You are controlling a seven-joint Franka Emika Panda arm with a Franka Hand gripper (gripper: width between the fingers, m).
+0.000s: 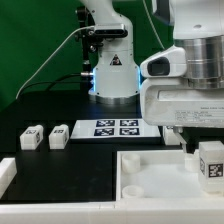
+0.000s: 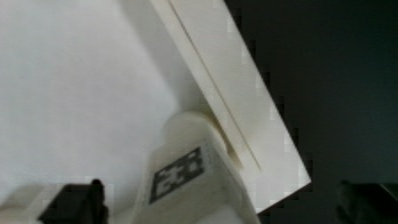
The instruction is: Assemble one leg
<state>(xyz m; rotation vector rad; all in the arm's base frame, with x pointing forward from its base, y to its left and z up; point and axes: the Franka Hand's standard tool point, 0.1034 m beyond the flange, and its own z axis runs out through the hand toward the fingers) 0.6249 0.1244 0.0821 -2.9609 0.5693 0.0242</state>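
Exterior view low and near over the table [image 1: 50, 105], facing the arm's base [image 1: 112, 78] across the tray [image 1: 150, 156], wrist view close above, both showing tray rim and the leg [image 1: 212, 164]

The leg [image 1: 210, 150] at four o'clock in the exterior view looks like smooth white plastic, matt, with a printed black-and-white marker [image 1: 211, 167]. The tray [image 1: 150, 172] shares that dull white finish. The arm's casing [image 1: 185, 62] is glossy white plastic, while the table [image 1: 50, 105] is matt black.

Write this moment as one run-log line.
leg: against tray wall, ungripped | gripper: open above it | three spare legs: on table
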